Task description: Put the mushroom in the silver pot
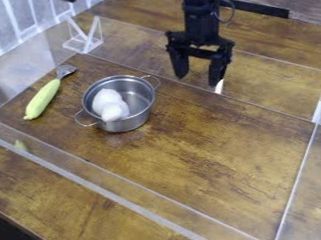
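Note:
The white, egg-like mushroom lies inside the silver pot, a small shiny round pot with two loop handles standing left of centre on the wooden table. My gripper hangs to the right of the pot and a little further back, pointing straight down. Its black fingers stand apart with nothing between them. It touches neither the pot nor the mushroom.
A utensil with a yellow-green handle lies left of the pot. Clear acrylic walls fence the wooden table along the front, left and right. A clear stand sits at the back left.

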Tool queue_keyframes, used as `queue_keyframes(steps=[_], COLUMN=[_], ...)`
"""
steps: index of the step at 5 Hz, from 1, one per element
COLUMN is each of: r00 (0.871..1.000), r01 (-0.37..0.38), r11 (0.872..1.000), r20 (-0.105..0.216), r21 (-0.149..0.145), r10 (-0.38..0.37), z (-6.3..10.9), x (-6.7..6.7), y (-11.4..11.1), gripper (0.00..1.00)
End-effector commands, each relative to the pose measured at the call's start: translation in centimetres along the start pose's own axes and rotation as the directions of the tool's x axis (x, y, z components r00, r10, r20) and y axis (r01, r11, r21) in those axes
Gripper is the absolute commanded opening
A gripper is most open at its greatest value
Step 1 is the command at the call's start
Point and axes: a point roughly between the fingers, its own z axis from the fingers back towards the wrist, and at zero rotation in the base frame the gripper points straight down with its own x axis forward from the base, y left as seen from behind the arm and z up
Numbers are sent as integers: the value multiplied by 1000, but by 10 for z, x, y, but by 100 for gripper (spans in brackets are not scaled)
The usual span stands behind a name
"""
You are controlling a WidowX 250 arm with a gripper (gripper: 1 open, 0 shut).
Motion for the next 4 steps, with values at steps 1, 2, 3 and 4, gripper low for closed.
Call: queue_keyframes(steps=[1, 2, 3, 4], r00=[999, 999, 998, 998], r01=[13, 9, 5, 0], r11=[1000, 1000, 1000, 1000], r20=[52, 48, 57, 59], r21=[5, 3, -6, -8], r10=[-13, -9, -5, 0], z=[14, 10, 15, 16], x=[5, 0, -3, -7], y=[-11, -4, 3, 11], gripper=[100, 100, 100, 0])
